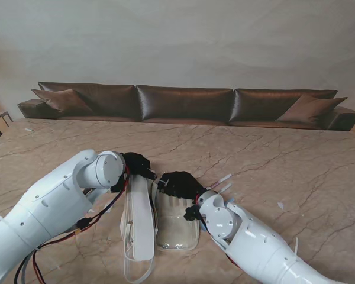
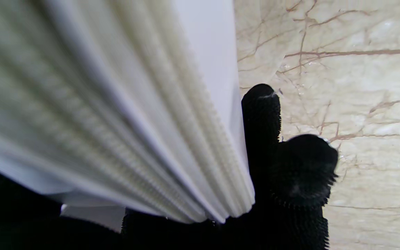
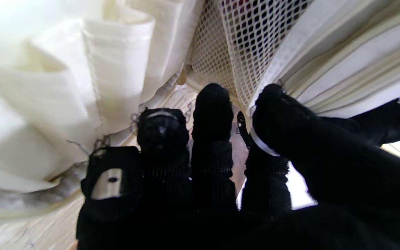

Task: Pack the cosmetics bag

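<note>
The cream cosmetics bag [image 1: 176, 228] lies open on the marble table between my hands. One long white ribbed half [image 1: 139, 219] stands on edge at the left, and a flat half lies at the right. My left hand [image 1: 136, 164], in a black glove, is partly open at the far end of the upright half; the ribbed fabric [image 2: 116, 114] fills the left wrist view beside two fingers [image 2: 261, 114]. My right hand [image 1: 178, 184] rests on the far end of the flat half. Its thumb and fingers [image 3: 212, 107] close on the edge of the mesh pocket [image 3: 255, 38].
Two thin white sticks [image 1: 222, 180] jut from my right wrist. A small white scrap [image 1: 281, 205] lies farther right. Red and black cables [image 1: 100, 213] hang from my left arm near the bag. A brown sofa [image 1: 183, 103] runs along the table's far edge.
</note>
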`<control>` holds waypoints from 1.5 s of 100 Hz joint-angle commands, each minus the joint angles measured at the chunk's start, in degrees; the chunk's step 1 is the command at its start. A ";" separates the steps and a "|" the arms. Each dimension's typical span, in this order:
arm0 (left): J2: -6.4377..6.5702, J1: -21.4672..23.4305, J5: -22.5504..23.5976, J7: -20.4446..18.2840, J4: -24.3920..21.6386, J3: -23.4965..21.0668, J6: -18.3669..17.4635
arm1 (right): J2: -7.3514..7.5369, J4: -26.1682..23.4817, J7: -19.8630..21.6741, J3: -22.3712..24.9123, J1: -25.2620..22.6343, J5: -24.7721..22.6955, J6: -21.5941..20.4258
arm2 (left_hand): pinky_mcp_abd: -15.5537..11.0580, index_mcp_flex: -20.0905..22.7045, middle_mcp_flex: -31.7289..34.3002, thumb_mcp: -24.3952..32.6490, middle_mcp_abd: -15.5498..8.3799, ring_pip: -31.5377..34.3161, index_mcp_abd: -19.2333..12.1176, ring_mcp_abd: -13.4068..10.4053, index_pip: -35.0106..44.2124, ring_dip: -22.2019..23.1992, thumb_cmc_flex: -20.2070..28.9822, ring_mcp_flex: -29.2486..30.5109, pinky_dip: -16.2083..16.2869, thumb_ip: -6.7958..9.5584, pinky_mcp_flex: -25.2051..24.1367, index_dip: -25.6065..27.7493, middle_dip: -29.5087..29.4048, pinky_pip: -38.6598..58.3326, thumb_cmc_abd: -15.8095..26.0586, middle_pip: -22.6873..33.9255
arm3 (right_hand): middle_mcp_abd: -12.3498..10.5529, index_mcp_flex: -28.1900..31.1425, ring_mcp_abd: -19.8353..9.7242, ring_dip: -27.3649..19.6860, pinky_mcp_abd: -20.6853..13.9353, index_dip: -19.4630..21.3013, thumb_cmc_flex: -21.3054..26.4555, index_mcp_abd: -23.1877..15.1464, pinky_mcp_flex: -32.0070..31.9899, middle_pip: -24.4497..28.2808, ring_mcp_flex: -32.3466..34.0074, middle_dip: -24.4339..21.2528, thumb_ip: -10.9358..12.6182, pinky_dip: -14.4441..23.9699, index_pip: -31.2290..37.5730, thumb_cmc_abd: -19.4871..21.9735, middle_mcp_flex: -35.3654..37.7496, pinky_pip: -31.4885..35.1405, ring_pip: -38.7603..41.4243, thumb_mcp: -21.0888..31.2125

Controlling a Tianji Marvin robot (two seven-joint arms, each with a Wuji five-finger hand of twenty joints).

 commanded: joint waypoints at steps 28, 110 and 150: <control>2.25 2.11 -0.47 -6.72 -2.61 -2.18 -0.40 | -0.82 0.69 -0.36 -1.26 0.48 0.02 -0.93 | 1.53 1.55 -12.24 15.64 -1.45 -8.69 1.48 -2.98 -19.48 0.47 -1.19 -15.54 8.08 5.51 -15.99 -20.66 -6.62 -10.70 3.03 -1.13 | -0.60 2.98 -0.44 -0.30 -1.41 1.52 2.16 -3.24 0.41 1.13 0.75 0.27 0.20 0.72 4.89 1.89 0.79 3.39 2.08 -0.52; -0.02 3.28 -4.56 0.61 -0.23 -4.42 6.07 | 1.65 -1.78 1.68 -4.73 -0.13 -7.34 -4.39 | -1.40 5.34 4.44 12.34 -5.37 6.92 -0.25 -4.86 11.21 7.57 6.55 -9.41 9.69 -0.48 -11.93 13.13 23.25 3.21 2.40 14.50 | -0.72 3.14 -0.57 -0.47 -1.46 -0.73 1.45 -3.32 0.43 0.19 0.84 -0.41 0.46 0.69 4.30 1.37 1.10 3.37 2.11 0.13; 1.12 3.08 -0.78 -2.35 -0.57 -3.40 2.16 | 1.96 -3.19 0.82 -3.30 -1.41 -7.97 -3.03 | -3.31 5.06 8.03 13.00 -3.03 0.68 -1.71 -5.88 11.30 4.20 20.20 -1.85 0.47 -5.75 0.67 7.97 20.79 -5.29 -0.38 4.28 | -0.61 3.12 -0.51 -0.45 -1.65 -1.58 1.34 -3.19 0.84 0.10 1.18 -0.45 0.42 0.55 4.53 1.27 1.38 3.26 2.03 0.16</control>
